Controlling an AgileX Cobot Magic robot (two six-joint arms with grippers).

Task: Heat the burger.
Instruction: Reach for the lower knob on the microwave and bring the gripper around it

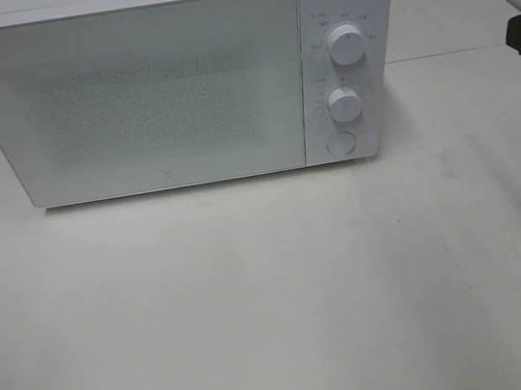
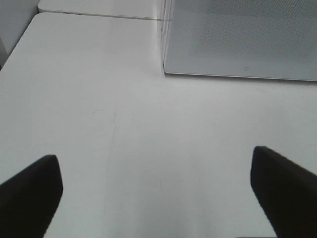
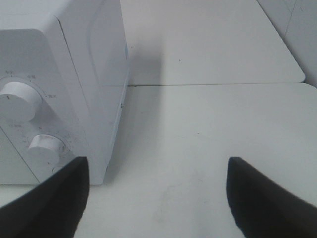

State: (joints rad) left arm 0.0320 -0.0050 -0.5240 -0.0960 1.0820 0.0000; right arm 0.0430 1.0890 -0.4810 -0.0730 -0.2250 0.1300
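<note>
Boxy white microwave [image 1: 129, 87], speckled mesh door [image 1: 140, 100] shut, round ribbed knobs [image 1: 346, 44], on matte white table [image 1: 275, 300]. Left gripper [image 2: 153, 166] faces its door and right gripper [image 3: 157, 168] its knob side. Both have dark jaws apart, empty.

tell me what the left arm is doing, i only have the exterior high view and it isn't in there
Observer: The left wrist view shows the left jaws wide open, nothing between them, above the table.
Operator: close to the microwave
Observer: Not touching. The microwave sits ahead of them, with its front corner in sight and a stretch of table between.
Operator: and the right jaws
Observer: Open and empty too. They sit off the microwave's control end, with the upper knob and lower knob in the right wrist view.
</note>
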